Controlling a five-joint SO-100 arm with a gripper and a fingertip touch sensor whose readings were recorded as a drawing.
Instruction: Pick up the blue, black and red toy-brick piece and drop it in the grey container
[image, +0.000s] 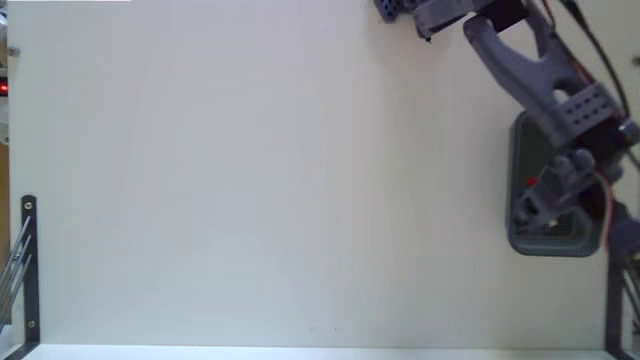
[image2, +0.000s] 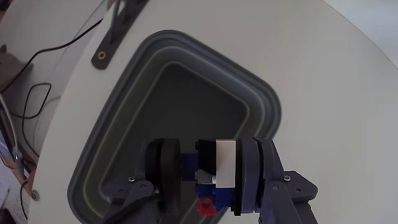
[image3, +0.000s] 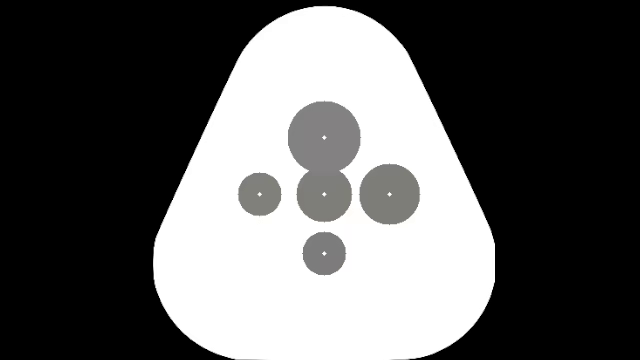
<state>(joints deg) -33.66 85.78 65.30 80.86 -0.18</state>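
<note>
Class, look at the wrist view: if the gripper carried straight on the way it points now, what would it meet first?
Most likely the dark inside floor of the grey container. The gripper, shut on the toy-brick piece, points down into the tray, with nothing visible between. How far above the floor it hangs is unclear.

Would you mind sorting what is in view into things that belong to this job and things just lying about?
Job:
- toy-brick piece, clamped in the gripper
- grey container, right below it

Lying about:
- black cable on the table's left edge, wrist view
- metal bracket at the left, fixed view
</note>
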